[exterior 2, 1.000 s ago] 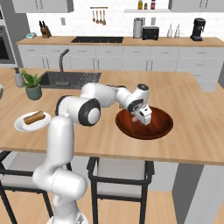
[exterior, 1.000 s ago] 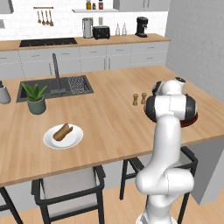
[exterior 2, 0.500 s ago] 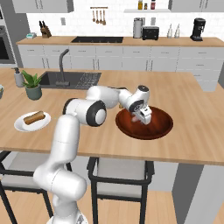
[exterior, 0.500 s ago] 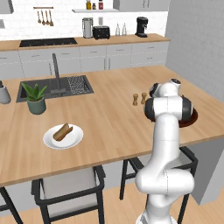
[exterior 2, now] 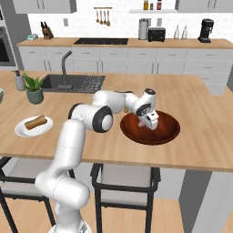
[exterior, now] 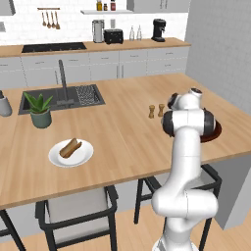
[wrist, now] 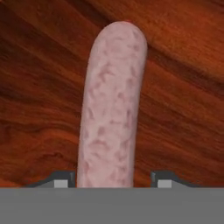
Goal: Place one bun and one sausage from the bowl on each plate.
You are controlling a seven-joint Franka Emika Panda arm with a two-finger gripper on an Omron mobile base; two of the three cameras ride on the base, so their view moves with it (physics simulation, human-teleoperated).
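Claw [exterior 2: 150,122] | narrowed from wide onto sausage [wrist: 111,109] in bowl [exterior 2: 170,132] | grip unconfirmed | plate [exterior: 83,157] awaits

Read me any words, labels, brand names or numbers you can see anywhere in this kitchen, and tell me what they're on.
None can be read.
The bottles on the high shelf may carry labels, but they are too small and blurred to read.
The toaster, the coffee machine and the kettle show no legible brand.
The sausage, the bowl and the white plate bear no text.
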